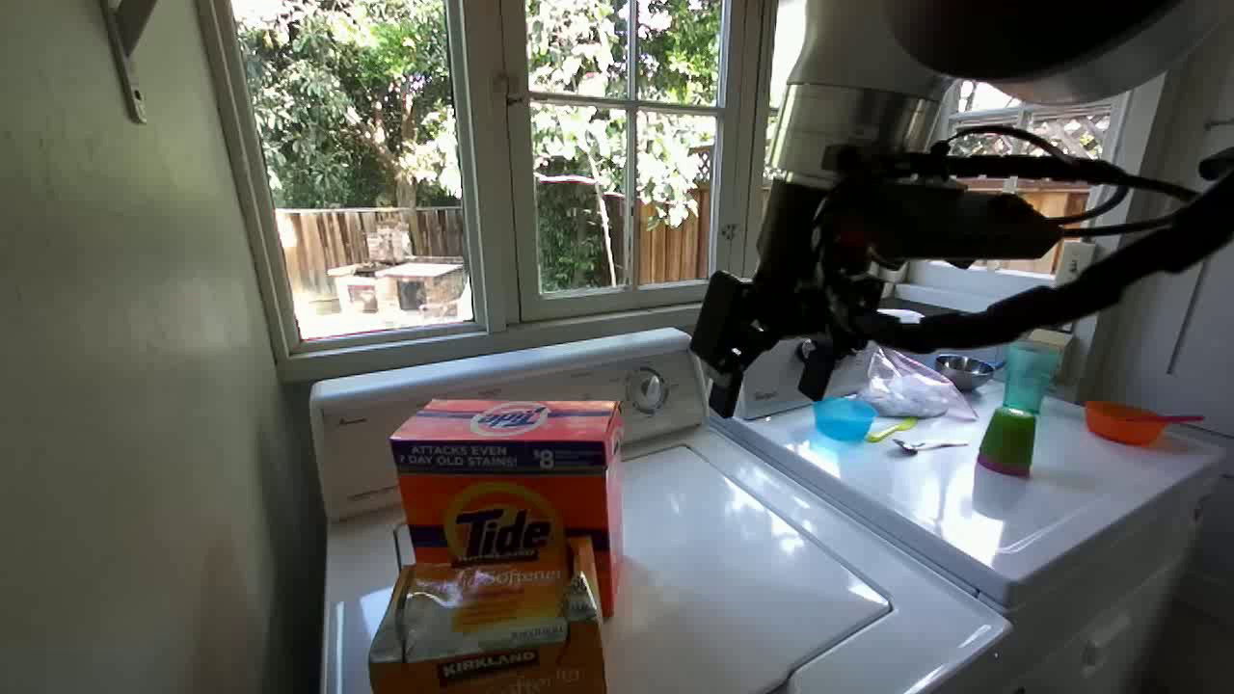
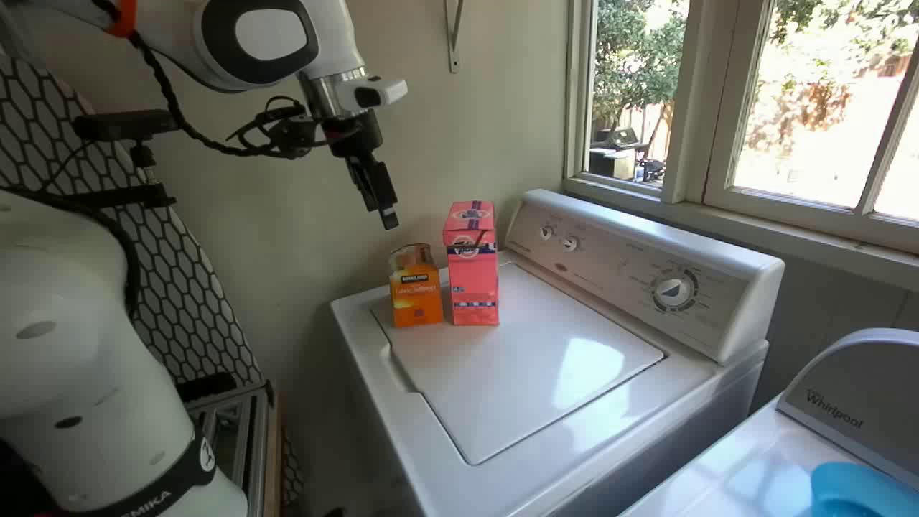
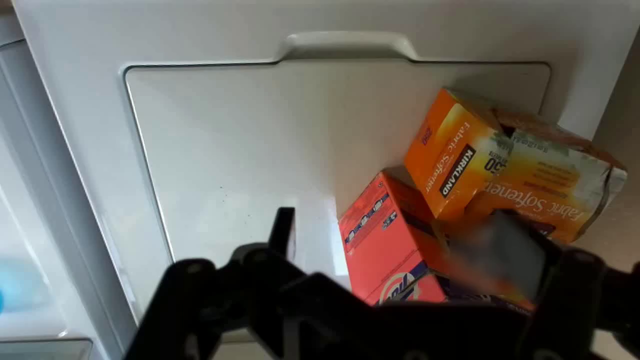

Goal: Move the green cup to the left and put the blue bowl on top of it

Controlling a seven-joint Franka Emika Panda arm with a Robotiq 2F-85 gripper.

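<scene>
Orange-and-yellow cardboard fabric-softener box (image 1: pixel 487 627) stands nearest in an exterior view. Beyond it the black two-fingered gripper (image 1: pixel 771 387) hangs in mid-air, jaws spread wide, nothing between them. On the glossy white appliance (image 1: pixel 897 492) to the right sits the small green plastic-looking cup (image 1: pixel 1008 439), apparently upturned, magenta at its foot; farther left is the shallow sky-blue round bowl (image 1: pixel 844 420). I'd expect both to be light, fairly stiff and a bit slippery. Squeeze the cup gently across its sides, low down; take the bowl by its rim, one jaw inside.
</scene>
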